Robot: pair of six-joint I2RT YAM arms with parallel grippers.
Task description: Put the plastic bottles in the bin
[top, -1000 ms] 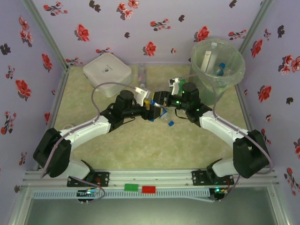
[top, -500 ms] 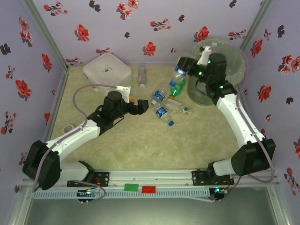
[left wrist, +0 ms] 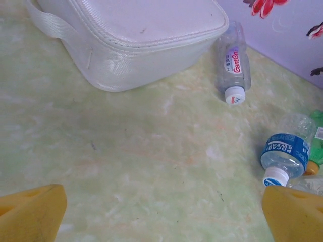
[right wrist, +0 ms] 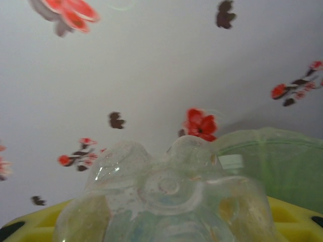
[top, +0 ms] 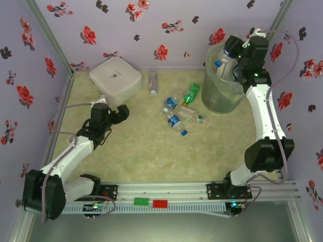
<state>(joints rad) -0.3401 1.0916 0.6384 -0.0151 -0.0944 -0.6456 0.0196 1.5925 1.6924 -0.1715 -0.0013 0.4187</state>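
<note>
My right gripper (top: 227,54) is shut on a clear plastic bottle (top: 219,63) with a blue label, held over the back rim of the bin (top: 217,96). The right wrist view shows that bottle's base (right wrist: 166,196) between my yellow fingers (right wrist: 295,216), and the bin's green rim (right wrist: 282,161) behind it. Several bottles lie mid-table: a clear one (top: 153,81), a blue-labelled one (top: 170,104), a green one (top: 191,95) and another blue-labelled one (top: 175,122). My left gripper (top: 121,114) hangs open and empty over bare mat near the white box. The left wrist view shows a white-capped bottle (left wrist: 234,63) and a blue-labelled bottle (left wrist: 285,151).
A white square lidded box (top: 115,78) stands at the back left, its side close ahead in the left wrist view (left wrist: 131,45). Flowered walls close in the mat on three sides. The bin stands in the back right corner.
My right arm has carried the bottle from mid-table up and back to the bin's rim. My left arm has drawn back to the left and opened fully.
</note>
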